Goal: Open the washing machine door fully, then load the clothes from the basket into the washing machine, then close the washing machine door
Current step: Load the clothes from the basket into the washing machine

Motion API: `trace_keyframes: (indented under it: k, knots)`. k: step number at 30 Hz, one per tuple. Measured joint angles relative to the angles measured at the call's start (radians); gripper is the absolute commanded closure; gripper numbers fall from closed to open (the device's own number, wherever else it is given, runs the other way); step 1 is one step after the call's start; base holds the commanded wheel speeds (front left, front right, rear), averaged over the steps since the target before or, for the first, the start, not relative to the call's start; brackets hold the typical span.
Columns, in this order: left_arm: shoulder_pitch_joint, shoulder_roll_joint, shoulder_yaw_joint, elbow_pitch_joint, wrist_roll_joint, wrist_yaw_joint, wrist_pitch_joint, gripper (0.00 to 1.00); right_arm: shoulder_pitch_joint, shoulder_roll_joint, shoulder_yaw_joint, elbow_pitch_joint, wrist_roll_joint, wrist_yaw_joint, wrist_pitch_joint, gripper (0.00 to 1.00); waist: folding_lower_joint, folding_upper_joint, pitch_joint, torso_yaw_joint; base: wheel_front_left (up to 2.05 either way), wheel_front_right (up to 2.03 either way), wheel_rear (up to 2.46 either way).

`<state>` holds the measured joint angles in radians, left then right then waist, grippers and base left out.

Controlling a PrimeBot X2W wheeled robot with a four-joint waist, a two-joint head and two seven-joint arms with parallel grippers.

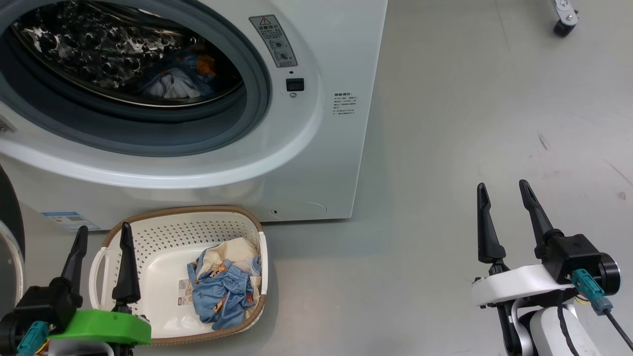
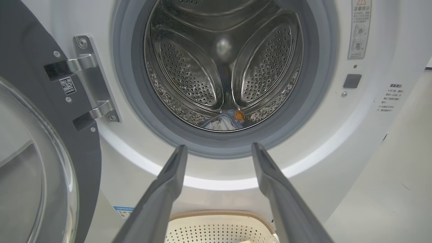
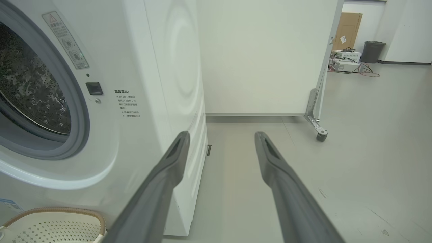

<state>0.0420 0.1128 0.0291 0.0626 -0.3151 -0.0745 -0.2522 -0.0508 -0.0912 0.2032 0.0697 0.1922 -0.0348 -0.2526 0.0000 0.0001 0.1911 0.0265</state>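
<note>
Lying crumpled in basket [image 1: 170,232], blue clothes [image 1: 222,291], perhaps cream-lined; left tool [image 1: 104,227], right tool [image 1: 502,185] spread.

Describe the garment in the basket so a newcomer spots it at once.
Find the white washing machine; the cream perforated basket stands on the floor before it. The crumpled light blue garment with orange figures lies in its right half, unlike the matching piece inside the drum.

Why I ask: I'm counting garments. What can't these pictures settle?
Head view: clothes in the basket are bunched; their number is unclear.
Left wrist view: garment in the drum mostly hidden by the grey seal.
Head view: washing machine door cut by the left edge.
</note>
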Motion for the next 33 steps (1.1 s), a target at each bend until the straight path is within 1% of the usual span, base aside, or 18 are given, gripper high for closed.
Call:
trace_keyframes:
  k: [5,17,19,21,29,30,33]
  knots:
    - [-0.009,-0.003,-0.003,0.030,0.000,-0.010,0.000,0.00,-0.001,0.004,0.002,-0.006,-0.001,-0.001,0.000,0.00,0.0000,0.0000,0.028,0.001,0.00,0.00,0.00]
    - [-0.109,-0.002,-0.007,0.093,-0.001,-0.031,0.000,0.00,-0.023,0.013,0.025,-0.021,-0.013,-0.004,0.000,0.00,0.0000,0.0000,0.122,-0.010,0.00,0.00,0.00]
    - [-0.118,-0.003,-0.008,0.104,-0.016,-0.032,0.000,0.00,-0.026,0.015,0.026,-0.028,-0.017,-0.005,0.000,0.00,0.0000,0.0000,0.140,-0.013,0.00,0.00,0.00]
    - [-0.133,-0.003,-0.010,0.125,-0.026,-0.039,0.000,0.00,-0.028,0.016,0.029,-0.030,-0.019,-0.011,0.000,0.00,0.0000,0.0000,0.162,-0.015,0.00,0.00,0.00]
    - [-0.214,0.006,-0.035,0.202,-0.036,-0.044,0.000,0.00,-0.070,0.020,0.051,-0.044,-0.045,-0.012,0.000,0.00,0.0000,0.0000,0.247,-0.023,0.00,0.00,0.00]
    - [-0.235,0.010,-0.045,0.237,-0.042,-0.045,0.000,0.00,-0.084,0.021,0.057,-0.049,-0.053,-0.019,0.000,0.00,0.0001,0.0000,0.272,-0.026,0.00,0.00,0.00]
    - [-0.256,0.016,-0.062,0.294,-0.045,-0.049,0.000,0.00,-0.098,0.022,0.064,-0.050,-0.057,-0.019,0.000,0.00,0.0001,0.0000,0.309,-0.032,0.00,0.00,0.00]
